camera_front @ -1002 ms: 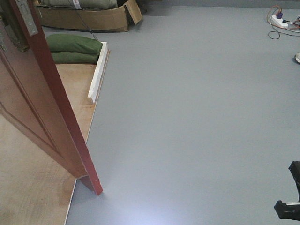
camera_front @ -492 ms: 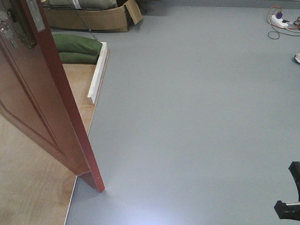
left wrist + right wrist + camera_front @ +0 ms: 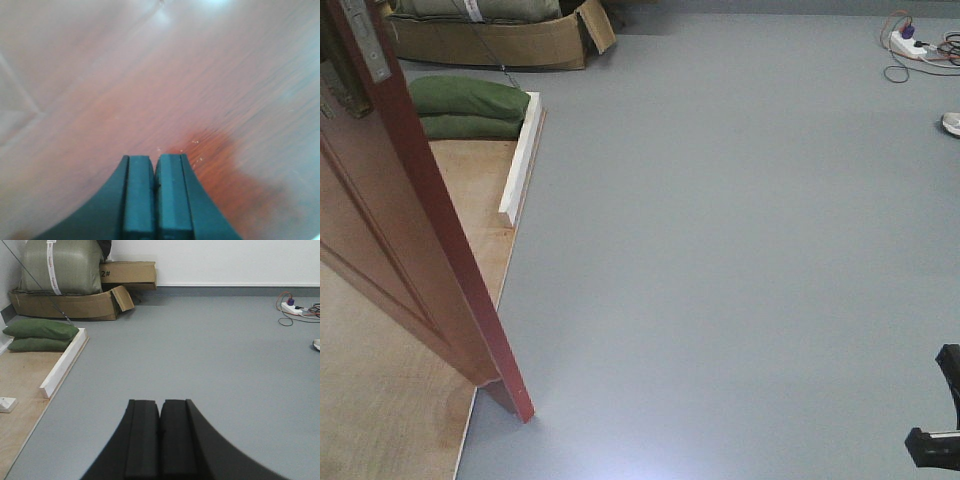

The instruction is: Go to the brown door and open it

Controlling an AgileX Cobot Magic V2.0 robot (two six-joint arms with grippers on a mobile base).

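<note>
Facing brown door [image 3: 210, 80] | L claw [image 3: 155, 165] closed, empty | R claw [image 3: 160, 407] closed, empty

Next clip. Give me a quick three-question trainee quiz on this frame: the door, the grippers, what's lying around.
1. True or false: the left gripper has its jaws shut and faces the brown door.
2. What lies stacked beyond the door? A: green bags. B: bricks. C: tyres.
3. Fill in: the right gripper points over grey floor, its jaws ____.
Key: 1 true; 2 A; 3 shut.
</note>
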